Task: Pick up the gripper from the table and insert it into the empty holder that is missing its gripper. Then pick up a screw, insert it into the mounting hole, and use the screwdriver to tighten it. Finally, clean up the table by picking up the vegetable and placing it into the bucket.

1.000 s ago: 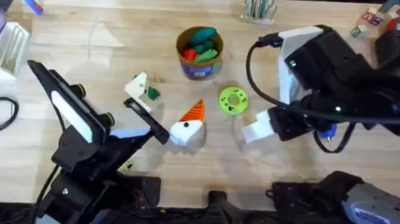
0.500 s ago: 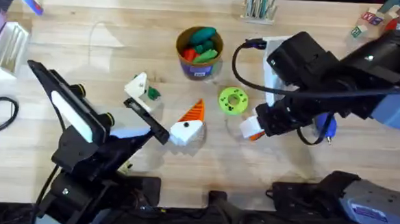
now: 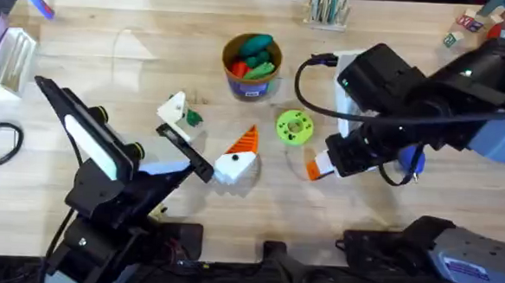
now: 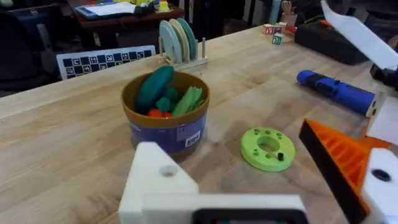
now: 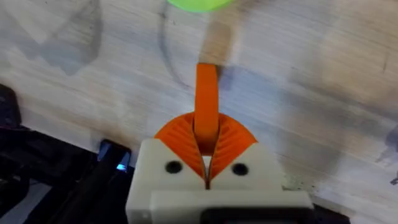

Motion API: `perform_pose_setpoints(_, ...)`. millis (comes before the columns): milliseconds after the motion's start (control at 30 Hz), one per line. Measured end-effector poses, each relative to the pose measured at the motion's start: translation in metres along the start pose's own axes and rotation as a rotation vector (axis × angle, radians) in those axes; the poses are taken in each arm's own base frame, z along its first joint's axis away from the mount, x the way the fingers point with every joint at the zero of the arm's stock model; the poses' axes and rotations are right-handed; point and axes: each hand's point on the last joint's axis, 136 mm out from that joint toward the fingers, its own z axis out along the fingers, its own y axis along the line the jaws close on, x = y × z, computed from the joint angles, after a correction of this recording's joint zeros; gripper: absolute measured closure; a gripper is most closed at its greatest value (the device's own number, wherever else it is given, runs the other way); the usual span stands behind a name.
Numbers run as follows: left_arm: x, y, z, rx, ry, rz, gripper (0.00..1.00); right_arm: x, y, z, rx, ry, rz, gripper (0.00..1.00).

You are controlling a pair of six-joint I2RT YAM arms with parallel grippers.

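Right gripper (image 5: 206, 163): pressed together on the gripper (image 5: 206, 106), the small orange fingertip, which stuck out forward from between the ribbed orange pads (image 5: 233, 138); in the overhead view this gripper (image 3: 320, 165) sat low over the table (image 3: 109, 65), just beside the lime-green disc (image 3: 294, 127).
Left gripper (image 4: 273, 186): spread wide, a white finger on one side and an orange ribbed pad (image 4: 339, 163) on the other, with nothing between them; in the overhead view it (image 3: 209, 148) stood near the table's middle.
Screwdriver (image 4: 336, 90): lay flat on the table beyond the disc, as the left wrist view showed it; overhead, its blue body (image 3: 410, 158) peeked out under the right arm.
Bucket (image 3: 252, 65): upright behind the disc, holding green and orange toys.
Vegetable (image 3: 191, 117): a small dark-green piece on the table just beside a white part, left of the bucket.
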Motion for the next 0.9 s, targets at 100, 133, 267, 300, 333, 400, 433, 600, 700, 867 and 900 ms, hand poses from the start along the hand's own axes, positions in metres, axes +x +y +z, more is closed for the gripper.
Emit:
perform_pose_setpoints(100,0.000,0.000,0.000,0.000,0.000,0.000,0.013,0.002,0.000,-0.002,0.003,0.008,0.001,0.989)
perform_pose_setpoints(133,0.000,0.000,0.000,0.000,0.000,0.000,0.014,0.002,0.000,-0.004,0.003,0.009,0.001,0.989)
perform_pose_setpoints(267,0.000,0.000,0.000,0.000,0.000,0.000,0.015,-0.015,0.009,-0.024,-0.014,-0.053,-0.025,0.990)
perform_pose_setpoints(300,0.000,0.000,0.000,0.000,0.000,0.000,0.016,-0.023,0.012,-0.032,-0.025,-0.093,-0.041,0.991)
perform_pose_setpoints(333,0.000,0.000,0.000,0.001,0.000,0.000,0.015,-0.032,0.016,-0.040,-0.038,-0.140,-0.055,0.991)
perform_pose_setpoints(400,0.000,-0.003,0.000,0.015,-0.001,0.000,0.016,-0.054,0.027,-0.059,-0.083,-0.269,-0.092,0.992)
perform_pose_setpoints(433,0.000,-0.005,0.000,0.030,-0.002,0.001,0.015,-0.064,0.033,-0.069,-0.112,-0.330,-0.111,0.992)
perform_pose_setpoints(600,-0.001,-0.029,-0.002,0.168,-0.005,0.003,0.015,-0.100,0.065,-0.099,-0.320,-0.495,-0.187,0.992)
perform_pose_setpoints(700,-0.001,-0.045,-0.006,0.262,-0.004,0.003,0.015,-0.103,0.081,-0.099,-0.456,-0.465,-0.210,0.992)
perform_pose_setpoints(867,-0.001,-0.059,-0.011,0.353,-0.002,0.002,0.014,-0.097,0.104,-0.092,-0.672,-0.338,-0.216,0.992)
perform_pose_setpoints(900,-0.001,-0.061,-0.011,0.364,-0.002,0.002,0.014,-0.095,0.108,-0.090,-0.715,-0.310,-0.216,0.992)
